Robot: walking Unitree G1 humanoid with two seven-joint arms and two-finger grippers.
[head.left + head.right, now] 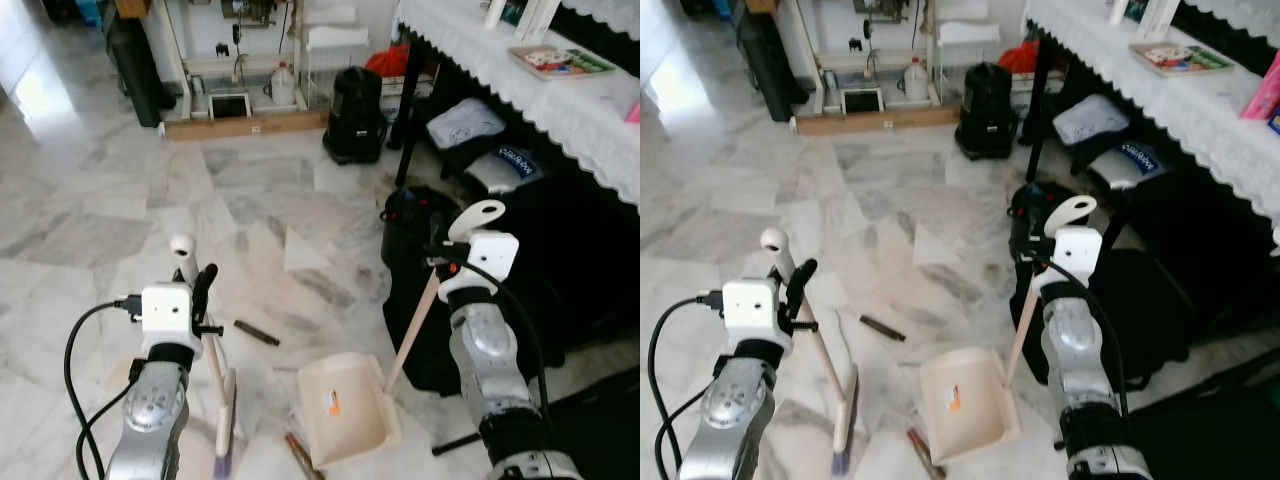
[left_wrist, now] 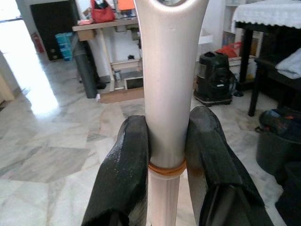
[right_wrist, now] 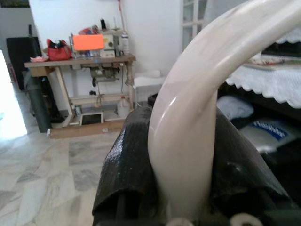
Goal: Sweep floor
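The left gripper (image 2: 167,155) is clamped on the pale handle of the broom (image 1: 212,365), one black finger (image 2: 127,174) on each side of the shaft just below its looped end. The broom stands tilted, its bristle head on the marble floor (image 1: 120,200) beside the robot's left arm.

The right gripper (image 3: 181,155) is clamped on the curved cream handle of the dustpan (image 1: 345,405). The dustpan's tray rests on the floor between the two arms, just right of the broom head.

A dark stick-like piece of debris (image 1: 256,333) lies on the floor near the broom. A black bin (image 1: 415,215) stands beside the right arm.
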